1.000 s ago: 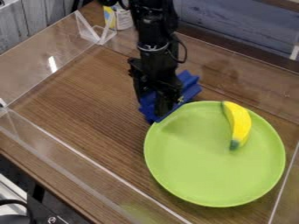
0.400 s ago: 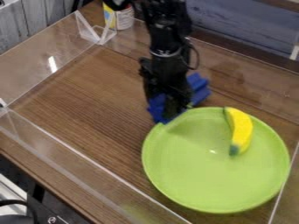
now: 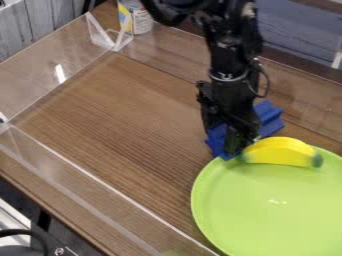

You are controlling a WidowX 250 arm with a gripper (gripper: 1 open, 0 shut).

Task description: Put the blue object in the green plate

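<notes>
The blue object (image 3: 269, 119) is a deep-blue angular piece just beyond the far rim of the green plate (image 3: 254, 215). My gripper (image 3: 230, 147) points straight down and is shut on it. Blue shows on both sides of the black fingers (image 3: 222, 128), and the low end reaches the plate's edge. The piece's underside is hidden, so I cannot tell whether it touches the wood. The plate sits at the lower right, partly cut off by the frame.
A yellow banana (image 3: 283, 153) lies across the plate's far rim, right beside the gripper. A clear plastic wall (image 3: 40, 75) borders the wooden table (image 3: 120, 120) on the left and front. A bottle (image 3: 131, 16) stands at the back left.
My gripper has carried the blue object to the right. The green plate has slid right and toward the front, and the banana now lies sideways on its far rim.
</notes>
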